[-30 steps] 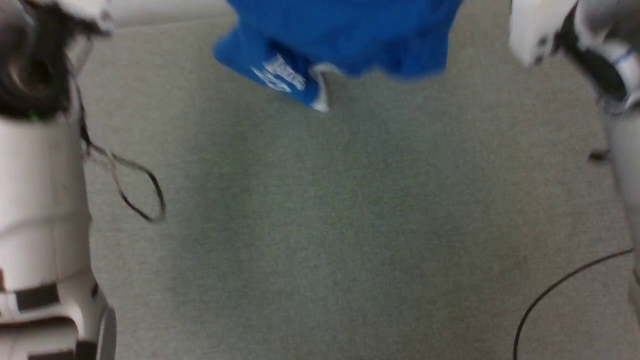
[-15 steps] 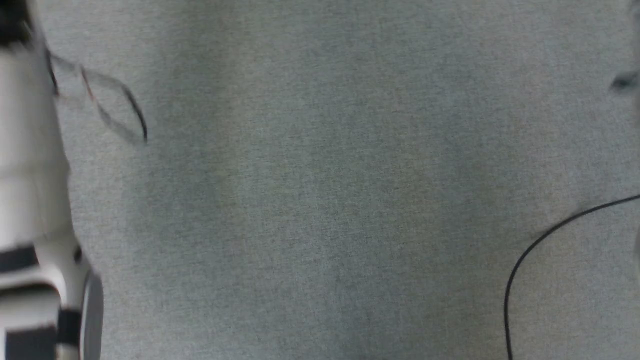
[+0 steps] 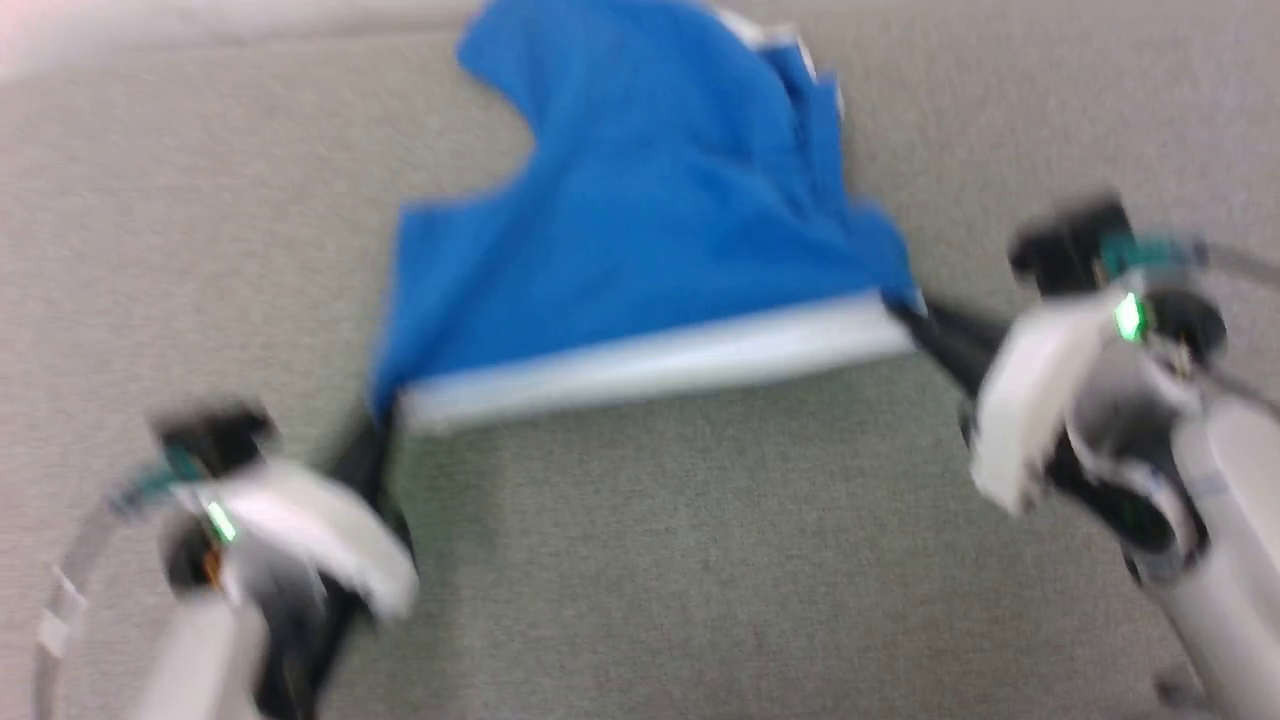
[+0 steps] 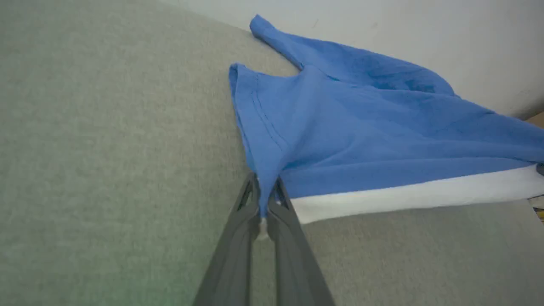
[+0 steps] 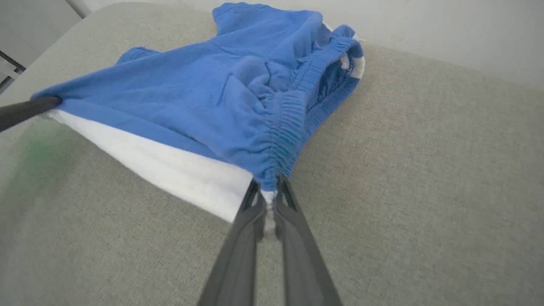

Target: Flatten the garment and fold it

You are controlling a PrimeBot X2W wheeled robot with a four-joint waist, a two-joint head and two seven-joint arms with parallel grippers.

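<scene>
The bright blue shorts lie stretched over the grey fabric surface, their white-striped near edge pulled taut between both grippers. My left gripper is shut on the left corner of that edge; in the left wrist view blue cloth is pinched between the dark fingers. My right gripper is shut on the right corner, where the gathered elastic waistband bunches just above the fingertips. The far part of the shorts lies crumpled toward the back.
The grey upholstered surface spreads wide in front of the shorts. A pale wall rises behind its back edge. My left gripper's finger enters the right wrist view from the left.
The head camera has swung sharply: a second ago the shorts hung at the top, half a second ago they were out of view. Now they lie stretched between both grippers.
</scene>
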